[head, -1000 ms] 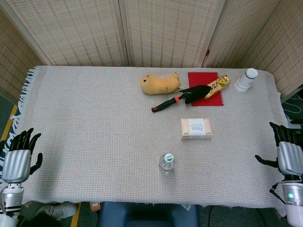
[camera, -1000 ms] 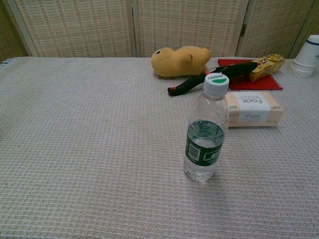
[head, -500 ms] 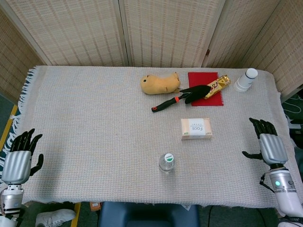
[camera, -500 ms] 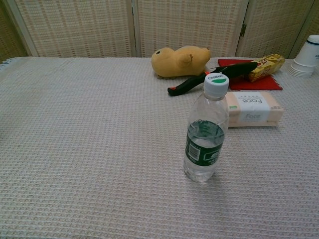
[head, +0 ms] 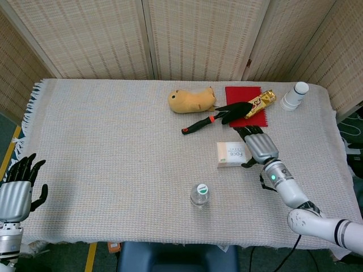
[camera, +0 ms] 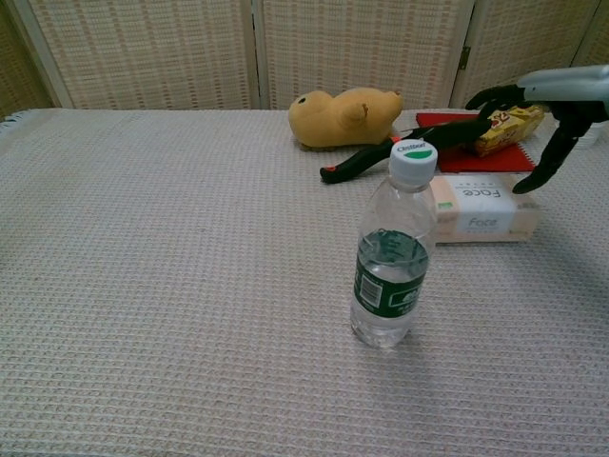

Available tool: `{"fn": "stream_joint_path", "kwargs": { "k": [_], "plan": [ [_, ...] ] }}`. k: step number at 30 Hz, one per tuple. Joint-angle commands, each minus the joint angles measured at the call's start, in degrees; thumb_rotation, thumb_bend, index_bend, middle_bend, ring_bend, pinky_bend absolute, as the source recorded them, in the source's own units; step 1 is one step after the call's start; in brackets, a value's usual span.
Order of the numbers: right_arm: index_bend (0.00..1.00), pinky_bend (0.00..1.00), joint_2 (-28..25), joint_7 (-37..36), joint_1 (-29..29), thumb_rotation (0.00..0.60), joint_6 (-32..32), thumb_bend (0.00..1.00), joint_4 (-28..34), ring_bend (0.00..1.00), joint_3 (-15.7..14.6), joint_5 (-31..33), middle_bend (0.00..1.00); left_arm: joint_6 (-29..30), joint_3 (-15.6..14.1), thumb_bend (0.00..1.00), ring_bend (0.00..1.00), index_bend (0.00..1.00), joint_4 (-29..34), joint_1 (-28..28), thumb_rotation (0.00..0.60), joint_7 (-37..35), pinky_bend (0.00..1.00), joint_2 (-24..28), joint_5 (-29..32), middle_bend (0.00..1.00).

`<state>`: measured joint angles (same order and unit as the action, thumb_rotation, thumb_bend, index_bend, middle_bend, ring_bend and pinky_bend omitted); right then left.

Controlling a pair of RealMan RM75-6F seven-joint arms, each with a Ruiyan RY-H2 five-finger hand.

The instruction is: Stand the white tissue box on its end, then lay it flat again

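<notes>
White tissue box (head: 233,153), lying flat, printed face up, mid-right on cloth

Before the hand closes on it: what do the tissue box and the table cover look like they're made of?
The tissue box looks like a soft plastic-wrapped pack rather than stiff card: its edges are rounded and its printed top has a slight sheen. I can't be sure. The table cover is woven cloth, matte, with a waffle texture and a fringe at its left edge.
</notes>
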<state>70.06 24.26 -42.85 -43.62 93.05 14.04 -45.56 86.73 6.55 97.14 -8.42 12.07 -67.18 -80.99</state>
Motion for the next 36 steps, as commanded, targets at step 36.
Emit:
{"fn": "stream_joint_path", "kwargs": {
  "k": [36],
  "plan": [
    [0.30,0.00,14.8,5.7,-13.0,0.600,0.8,0.00,-14.7,0.16,-7.9,17.9,0.25,-1.2,1.0,0.48,0.00,0.16,-0.4,-0.1,0.600,-4.2,0.09,1.4,1.5,0.00]
  ]
}}
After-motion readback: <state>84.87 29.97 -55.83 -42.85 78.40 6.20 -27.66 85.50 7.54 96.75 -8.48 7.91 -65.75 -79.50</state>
